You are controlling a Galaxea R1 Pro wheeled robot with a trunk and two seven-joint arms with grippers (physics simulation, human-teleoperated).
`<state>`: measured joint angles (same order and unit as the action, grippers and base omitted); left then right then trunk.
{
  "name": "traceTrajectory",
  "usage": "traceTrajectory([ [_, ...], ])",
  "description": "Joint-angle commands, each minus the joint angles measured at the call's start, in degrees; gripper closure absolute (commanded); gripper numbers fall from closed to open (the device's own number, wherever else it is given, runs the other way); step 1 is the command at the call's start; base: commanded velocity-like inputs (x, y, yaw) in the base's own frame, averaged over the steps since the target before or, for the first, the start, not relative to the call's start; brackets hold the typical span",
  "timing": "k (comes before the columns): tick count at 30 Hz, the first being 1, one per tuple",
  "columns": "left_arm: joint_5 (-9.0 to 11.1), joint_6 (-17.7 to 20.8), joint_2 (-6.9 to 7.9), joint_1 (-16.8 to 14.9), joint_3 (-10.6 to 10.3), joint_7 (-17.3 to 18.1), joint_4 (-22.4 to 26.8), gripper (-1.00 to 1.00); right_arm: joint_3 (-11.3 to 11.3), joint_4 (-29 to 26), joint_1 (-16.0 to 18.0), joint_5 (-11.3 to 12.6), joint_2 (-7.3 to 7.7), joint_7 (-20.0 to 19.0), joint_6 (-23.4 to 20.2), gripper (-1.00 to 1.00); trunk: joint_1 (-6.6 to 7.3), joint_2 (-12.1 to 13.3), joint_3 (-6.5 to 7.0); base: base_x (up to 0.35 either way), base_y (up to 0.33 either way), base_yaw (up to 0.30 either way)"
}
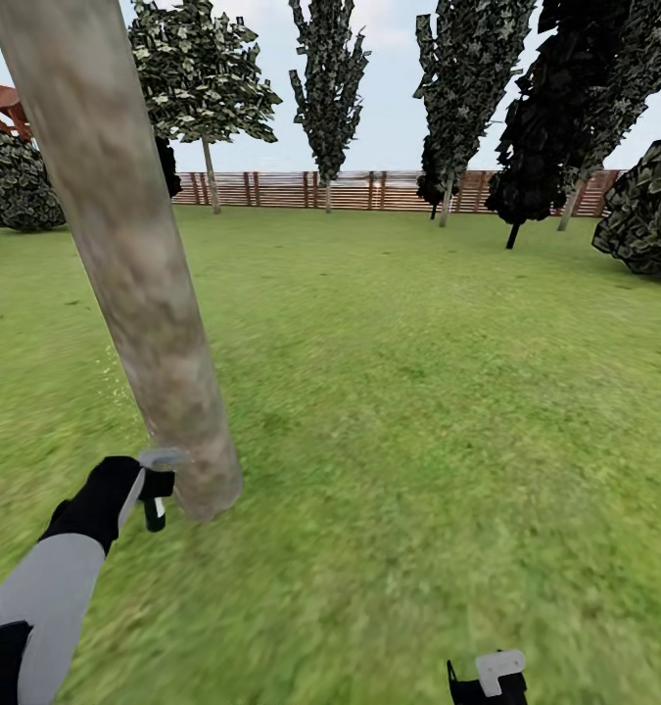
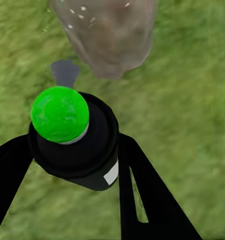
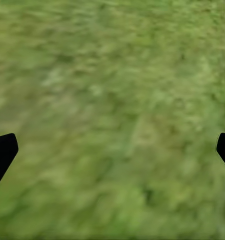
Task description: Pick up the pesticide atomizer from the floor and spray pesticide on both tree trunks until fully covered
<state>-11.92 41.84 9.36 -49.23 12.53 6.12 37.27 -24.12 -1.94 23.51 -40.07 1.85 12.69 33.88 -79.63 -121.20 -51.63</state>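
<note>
The left tool (image 2: 72, 160) pinches the pesticide atomizer (image 2: 75, 145), its top now green, just short of the tree trunk (image 1: 139, 284), where white pesticide (image 2: 75, 12) speckles show. Spraying tree 1 looks underway; next, sweep higher. The right tool (image 3: 112, 150) hangs spread over grass (image 1: 418, 392).

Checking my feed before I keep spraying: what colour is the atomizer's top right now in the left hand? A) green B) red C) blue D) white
A: in the left wrist view the pesticide atomizer, gripped by the left hand, carries a bright green round top, pointed toward the base of the tree trunk.
</note>
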Motion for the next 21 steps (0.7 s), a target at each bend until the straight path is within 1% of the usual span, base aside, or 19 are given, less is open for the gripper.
traceTrajectory([
  [1, -1.2, 0.6, -0.21, -0.6, -1.6, 1.1, 0.1, 1.00, -0.2, 0.1, 0.0, -0.6, 0.04, 0.4, 0.1, -1.00, 0.01, 0.0, -0.06, 0.000, 0.000, 0.000],
  [2, -1.2, 1.1, -0.25, -1.0, -2.8, 1.3, 0.1, 1.00, -0.2, 0.1, 0.0, -0.6, 0.06, 0.4, 0.1, -1.00, 0.01, 0.0, -0.06, 0.000, 0.000, 0.000],
  [3, -1.4, 4.4, 1.03, -3.3, -4.0, 1.7, 0.1, 1.00, -0.2, 0.1, 0.0, -0.6, 0.08, 0.4, 0.1, -1.00, 0.01, 0.0, -0.06, 0.000, 0.000, 0.000],
  [4, -1.3, 4.9, 4.03, -3.4, -4.1, 1.9, 0.2, 1.00, -0.2, 0.1, 0.0, -0.6, 0.08, 0.4, 0.1, -1.00, 0.01, 0.0, -0.06, 0.000, 0.000, 0.000],
  [5, -1.2, 5.0, 5.04, -3.4, -4.1, 1.9, 0.2, 1.00, -0.2, 0.1, 0.0, -0.6, 0.08, 0.4, 0.1, -1.00, 0.01, 0.0, -0.06, 0.000, 0.000, 0.000],
  [6, -1.2, 5.0, 5.60, -3.1, -4.2, 1.9, 0.2, 1.00, -0.2, 0.1, 0.0, -0.6, 0.07, 0.4, 0.1, -1.00, 0.01, 0.0, -0.06, 0.000, 0.000, 0.000],
  [9, -1.3, 5.0, 5.61, -2.8, -4.3, 1.9, 0.2, 1.00, -0.2, 0.1, 0.0, -0.6, 0.06, 0.4, 0.1, -1.00, 0.01, 0.0, -0.06, 0.000, 0.000, 0.000],
  [14, -1.4, 5.0, 6.43, -2.9, -4.2, 1.9, 0.2, 1.00, -0.2, 0.1, 0.0, -0.6, 0.00, 0.4, 0.1, -1.00, 0.01, 0.0, -0.06, 0.000, 0.000, 0.000],
  [16, -1.4, 5.0, 6.18, -3.3, -4.4, 1.9, 0.3, 1.00, -0.2, 0.1, 0.0, -0.6, -0.01, 0.4, 0.1, -1.00, 0.01, 0.0, -0.06, 0.000, 0.000, 0.000],
  [17, -1.4, 5.1, 5.78, -3.4, -5.2, 2.0, 0.3, 1.00, -0.2, 0.1, 0.0, -0.6, -0.01, 0.4, 0.1, -1.00, 0.01, 0.0, -0.06, 0.000, 0.000, 0.000],
  [18, -1.4, 5.2, 5.18, -3.6, -6.8, 2.2, 0.3, 1.00, -0.2, 0.1, 0.0, -0.6, -0.01, 0.4, 0.1, -1.00, 0.01, 0.0, -0.06, 0.000, 0.000, 0.000],
  [19, -1.3, 5.7, 4.30, -4.1, -9.4, 2.8, 0.3, 1.00, -0.2, 0.1, 0.0, -0.6, -0.01, 0.4, 0.1, -1.00, 0.01, 0.0, -0.06, 0.000, 0.000, 0.000],
  [20, -1.2, 6.7, 3.85, -4.6, -10.6, 3.6, 0.4, 1.00, -0.2, 0.1, 0.0, -0.6, -0.01, 0.4, 0.1, -1.00, 0.01, 0.0, -0.06, 0.000, 0.000, 0.000],
  [21, -1.2, 7.6, 3.75, -5.0, -11.2, 4.6, 1.0, 1.00, -0.2, 0.1, 0.0, -0.6, -0.01, 0.4, 0.1, -1.00, 0.01, 0.0, -0.06, 0.000, 0.000, 0.000],
])
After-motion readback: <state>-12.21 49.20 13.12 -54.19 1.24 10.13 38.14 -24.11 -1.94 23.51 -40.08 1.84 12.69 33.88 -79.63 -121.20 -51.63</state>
